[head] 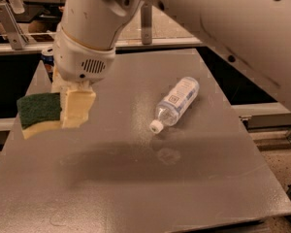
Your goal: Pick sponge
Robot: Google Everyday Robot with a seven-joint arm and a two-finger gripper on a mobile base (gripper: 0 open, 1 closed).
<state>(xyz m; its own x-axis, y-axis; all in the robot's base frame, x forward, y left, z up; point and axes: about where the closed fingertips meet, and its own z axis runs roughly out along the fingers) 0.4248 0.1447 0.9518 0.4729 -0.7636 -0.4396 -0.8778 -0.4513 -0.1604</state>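
Aloft, gripper (72, 109) clamping sponge (39, 109), dark green top over pale yellow foam, above table (184, 188)

At left, the gripper (72, 106) is covering part of the sponge (38, 109); the arm (97, 13) is hiding most of a can (47, 58).

I've got the gripper (69, 101) over the table's (184, 188) nine o'clock side, sponge (39, 111) clamped in it; bottle (177, 103) toward three, can (47, 58) at eleven.

The sponge (39, 111), dark green top over yellow foam, hangs slightly tilted at nine o'clock, its end clamped in the gripper (73, 109).
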